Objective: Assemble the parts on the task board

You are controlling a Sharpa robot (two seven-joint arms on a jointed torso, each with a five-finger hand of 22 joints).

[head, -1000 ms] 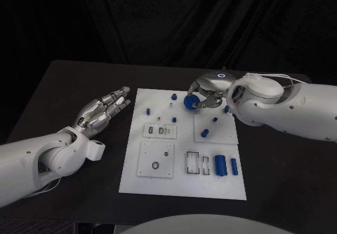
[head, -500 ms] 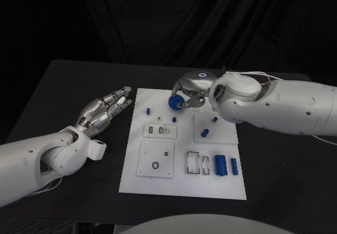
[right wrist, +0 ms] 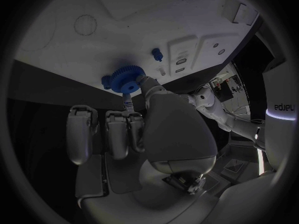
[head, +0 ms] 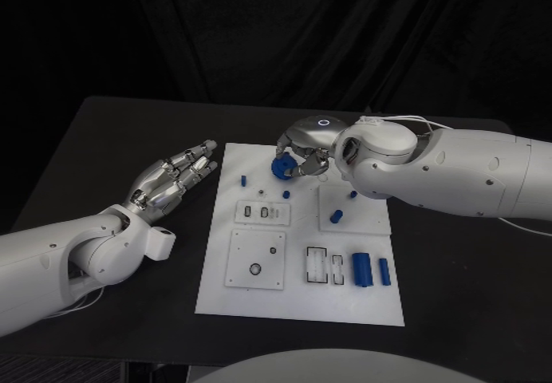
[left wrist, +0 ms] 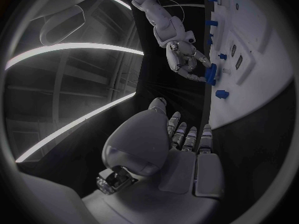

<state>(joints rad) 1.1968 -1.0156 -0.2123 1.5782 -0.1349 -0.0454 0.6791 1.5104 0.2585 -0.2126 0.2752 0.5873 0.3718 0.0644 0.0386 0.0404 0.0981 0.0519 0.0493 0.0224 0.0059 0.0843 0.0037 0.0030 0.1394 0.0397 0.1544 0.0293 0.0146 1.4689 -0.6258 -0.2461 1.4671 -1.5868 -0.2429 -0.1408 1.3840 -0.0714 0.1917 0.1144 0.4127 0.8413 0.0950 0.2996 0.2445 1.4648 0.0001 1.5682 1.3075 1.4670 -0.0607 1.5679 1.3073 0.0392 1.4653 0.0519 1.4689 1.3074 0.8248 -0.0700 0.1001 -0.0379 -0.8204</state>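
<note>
Toothed blue gear (head: 281,166), right robot hand (head: 304,153), white task board (head: 299,299)

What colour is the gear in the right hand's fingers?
Blue. The gear shows best in the right wrist view, pinched by the right hand.

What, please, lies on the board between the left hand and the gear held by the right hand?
In the head view, one small blue peg stands on the board between the left hand and the gear; a small metal piece also lies there, just left of and below the gear.
</note>
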